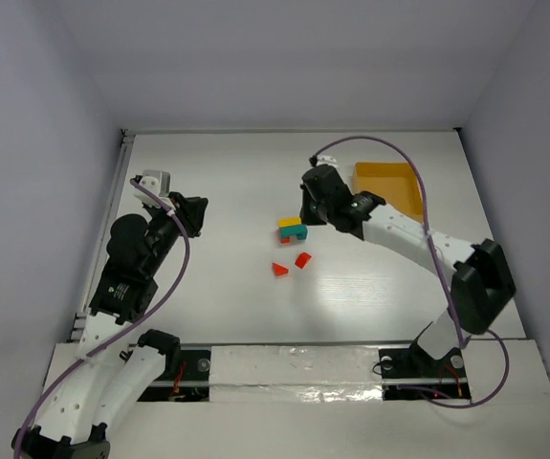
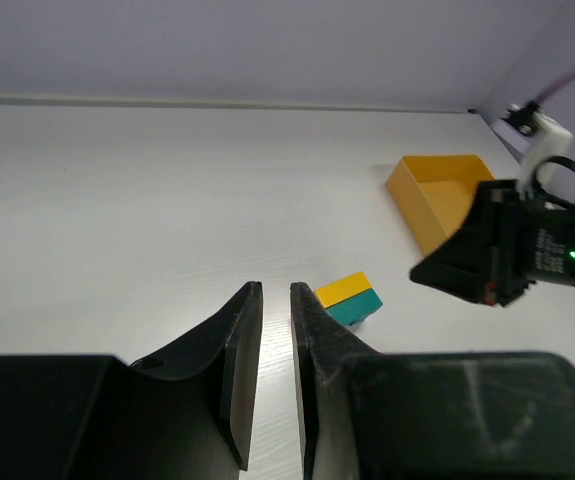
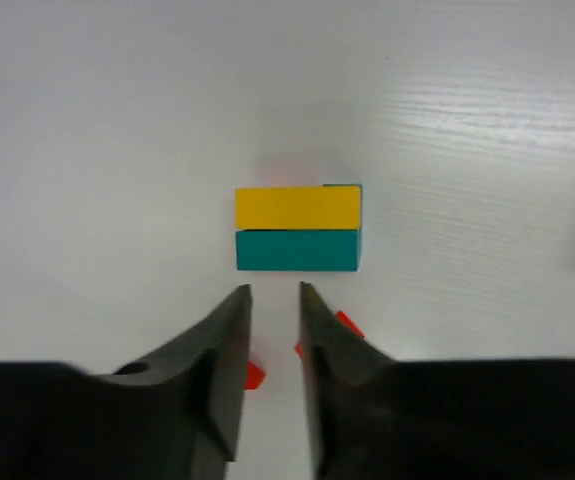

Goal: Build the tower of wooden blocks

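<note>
Stack is three high: yellow block lies flat on teal block bridging a red and a teal one at mid-table, edges abt flush, w/ a sliver of teal showing at the right end. A red wedge and a second red wedge lie loose on the table on the near side of the stack, close to it but not touching it or each other. Right gripper hovers just beside the stack, aimed at its long face, fingers pinched to a thin slit w/ nothing in it. Left gripper is well apart on the left, likewise pinched to a slit and empty. Tray sits behind the right arm. Risks, as I judge them: the right gripper is so near the stack that any swing toward the wedges could clip the yellow block and slide it off the teal one. Wedges are small w/ sloped faces, so a pinch across a slope prob squirts the piece out; fingers need to spread first and close on the flat sides. Setting a wedge down off-centre or pressing too hard could skew the top block. If both arms go for the middle, they may bump.
</note>
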Tool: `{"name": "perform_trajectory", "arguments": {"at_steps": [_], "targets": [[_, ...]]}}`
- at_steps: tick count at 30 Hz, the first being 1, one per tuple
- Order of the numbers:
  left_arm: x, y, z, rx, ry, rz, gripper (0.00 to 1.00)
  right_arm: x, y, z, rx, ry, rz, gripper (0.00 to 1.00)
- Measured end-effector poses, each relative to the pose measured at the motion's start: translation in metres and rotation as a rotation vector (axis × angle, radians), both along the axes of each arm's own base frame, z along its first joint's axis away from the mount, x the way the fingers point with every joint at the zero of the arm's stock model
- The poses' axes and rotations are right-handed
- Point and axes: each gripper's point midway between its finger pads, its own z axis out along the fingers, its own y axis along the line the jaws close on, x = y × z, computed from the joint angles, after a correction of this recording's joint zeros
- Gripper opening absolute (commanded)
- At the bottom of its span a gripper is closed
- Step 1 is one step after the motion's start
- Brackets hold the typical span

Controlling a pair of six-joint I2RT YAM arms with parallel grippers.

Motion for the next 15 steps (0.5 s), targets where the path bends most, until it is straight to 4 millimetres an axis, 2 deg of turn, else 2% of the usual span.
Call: {"name": "perform_trajectory", "arguments": {"at_steps": [1,3,5,7,9,10,11,14,15], "targets": [[0.0,0.001,0.0,0.001,0.0,0.003,0.15,-0.006,-0.005,0.002,0.02,-0.014,-0.004,0.05],[0.001,0.002,0.0,0.002,0.0,0.013,0.14,-0.023,-0.015,0.001,0.043,-0.014,-0.004,0.0],[0.002,0.004,0.0,0.003,-0.002,0.024,0.11,-0.037,-0.022,-0.007,0.073,-0.009,-0.002,0.0],[0.002,0.006,0.0,0.006,-0.004,0.036,0.08,-0.053,-0.03,-0.024,0.083,0.019,-0.003,0.0],[0.003,0.008,0.001,0.006,-0.006,0.046,0.04,-0.069,-0.038,-0.049,0.072,0.067,-0.009,0.09],[0.003,0.009,0.001,0.007,-0.008,0.052,0.03,-0.076,-0.04,-0.062,0.065,0.094,-0.012,0.18],[0.003,0.01,0.001,0.008,-0.008,0.058,0.01,-0.083,-0.041,-0.072,0.058,0.117,-0.014,0.42],[0.004,0.012,0.001,0.01,-0.007,0.07,0.0,-0.097,-0.041,-0.091,0.048,0.167,-0.013,0.68],[0.005,0.012,0.001,0.01,-0.008,0.072,0.0,-0.098,-0.039,-0.092,0.054,0.168,-0.012,0.71]]}}
